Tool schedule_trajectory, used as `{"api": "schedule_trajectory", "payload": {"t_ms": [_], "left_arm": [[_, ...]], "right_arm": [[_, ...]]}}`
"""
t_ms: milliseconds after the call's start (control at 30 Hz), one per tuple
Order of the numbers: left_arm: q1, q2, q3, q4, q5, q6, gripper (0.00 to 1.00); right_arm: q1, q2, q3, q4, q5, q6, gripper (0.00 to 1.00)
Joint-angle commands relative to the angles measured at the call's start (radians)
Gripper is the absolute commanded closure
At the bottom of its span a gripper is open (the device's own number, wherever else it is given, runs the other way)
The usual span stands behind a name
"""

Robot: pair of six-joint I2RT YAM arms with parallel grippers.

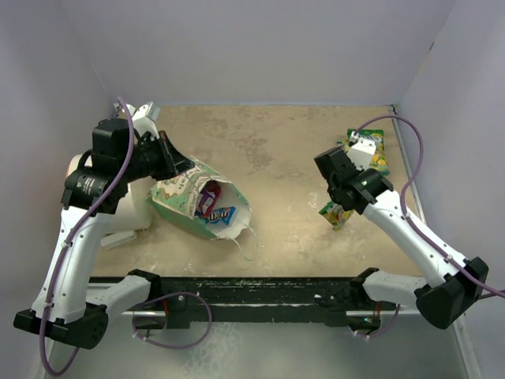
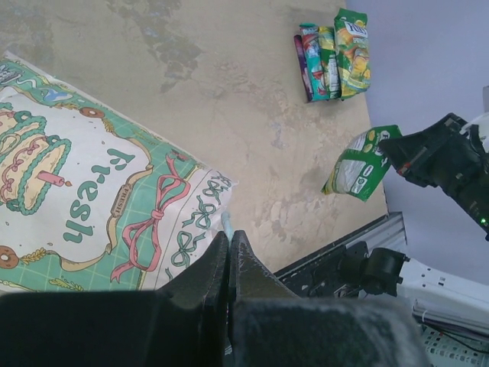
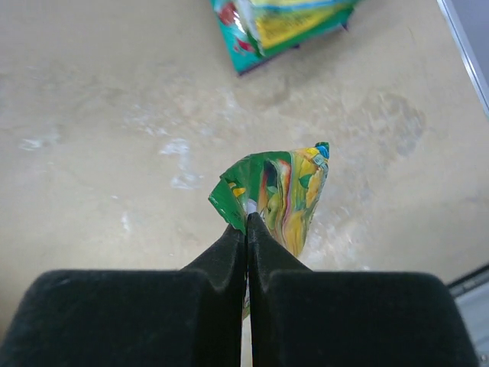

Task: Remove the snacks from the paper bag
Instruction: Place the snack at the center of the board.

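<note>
One green-yellow packet [image 3: 283, 195] hangs from clenched right claw [image 3: 246, 223]; left claw [image 2: 229, 243] pinches paper bag [image 2: 92, 206].

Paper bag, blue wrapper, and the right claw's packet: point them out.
paper bag [image 1: 177, 196], top view, printed side.
blue wrapper [image 1: 222, 214], top view, its middle.
green-yellow packet [image 3: 289, 195], right wrist view, crumpled face.

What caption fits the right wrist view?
Right gripper pinching a green-yellow snack packet above the table, more packets beyond.

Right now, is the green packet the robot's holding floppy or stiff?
Probably floppy: the green-yellow packet crumples where the right gripper pinches it. Likely light, dangling from one pinched corner. Its shiny wrapper might be slippery.
</note>
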Motion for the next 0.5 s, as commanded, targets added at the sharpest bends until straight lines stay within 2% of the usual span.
{"api": "schedule_trajectory", "payload": {"t_ms": [0,233,367,400,467], "left_arm": [[-0.002,-0.013,0.030,0.053,0.019,0.006,1.00],[-0.002,-0.025,0.037,0.044,0.023,0.007,1.00],[-0.002,-0.040,0.016,0.042,0.045,0.011,1.00],[-0.002,-0.043,0.009,0.046,0.059,0.012,1.00],[-0.002,-0.041,-0.007,0.055,0.102,0.012,1.00]], "right_arm": [[-0.067,0.027,0.050,-0.140,-0.049,0.096,1.00],[-0.178,0.266,0.106,0.020,-0.028,-0.013,1.00],[-0.223,0.454,0.210,0.140,-0.095,-0.003,1.00],[-0.223,0.495,0.244,0.152,-0.128,0.009,0.98],[-0.223,0.559,0.287,0.181,-0.205,0.033,0.84]]}}
